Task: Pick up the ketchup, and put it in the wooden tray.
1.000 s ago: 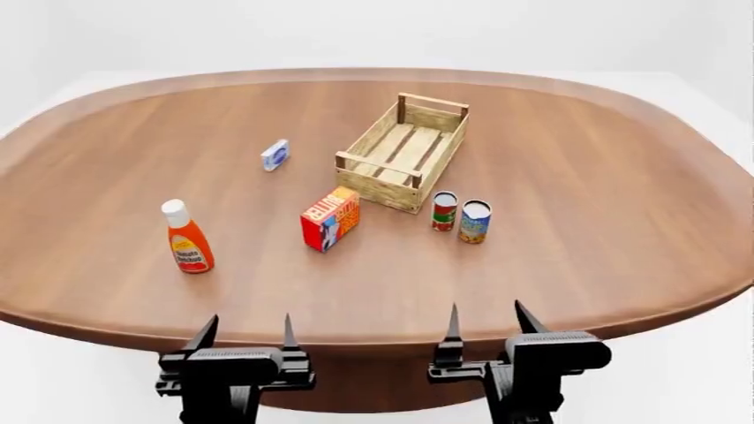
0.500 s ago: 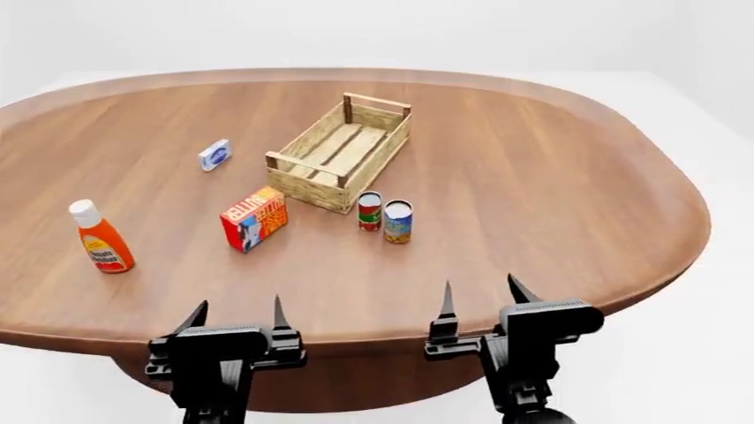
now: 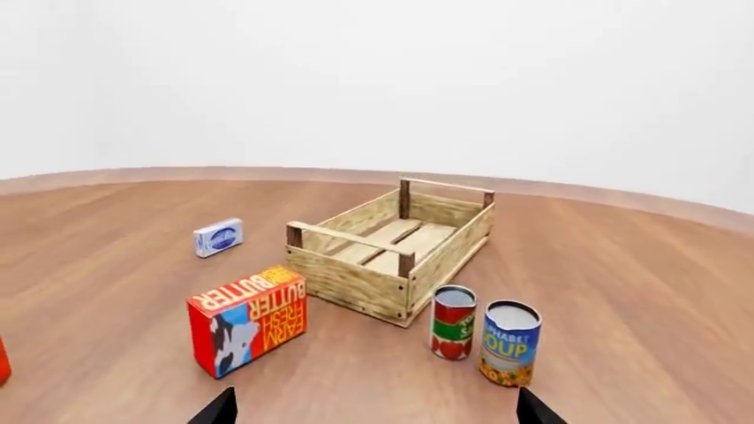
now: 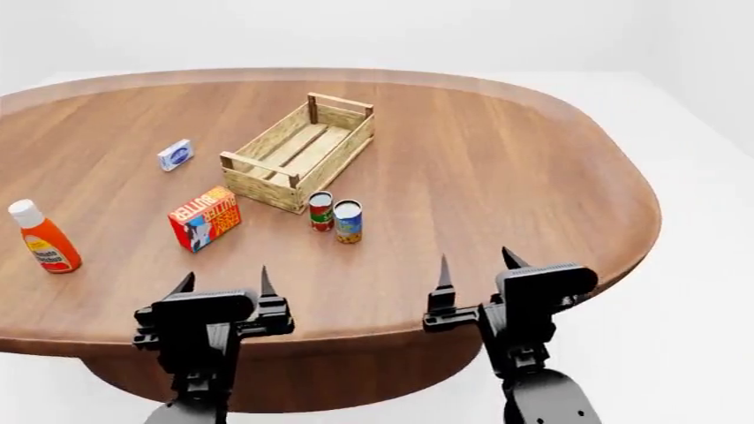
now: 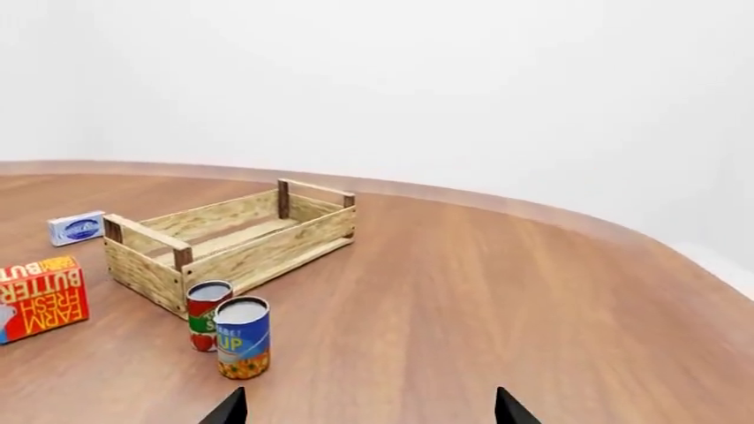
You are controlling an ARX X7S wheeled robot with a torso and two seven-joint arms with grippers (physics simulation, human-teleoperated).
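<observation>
The ketchup (image 4: 42,238) stands far off to the left on the surface (image 4: 495,177), well apart from the tray (image 4: 297,152). Both grippers' fingers (image 4: 264,283) are spread, empty. A long sideways reach might tip that slim bottle over.

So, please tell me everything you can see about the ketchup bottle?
The ketchup is a slim orange-red squeeze bottle, apparently plastic, with a white cap and a pale label whose text is too small to read. It stands upright on the wooden table, at the far left of the head view, left of the butter box. Nothing touches it but the table; both grippers are away from it. The left wrist view shows only a red sliver at its edge.
</observation>
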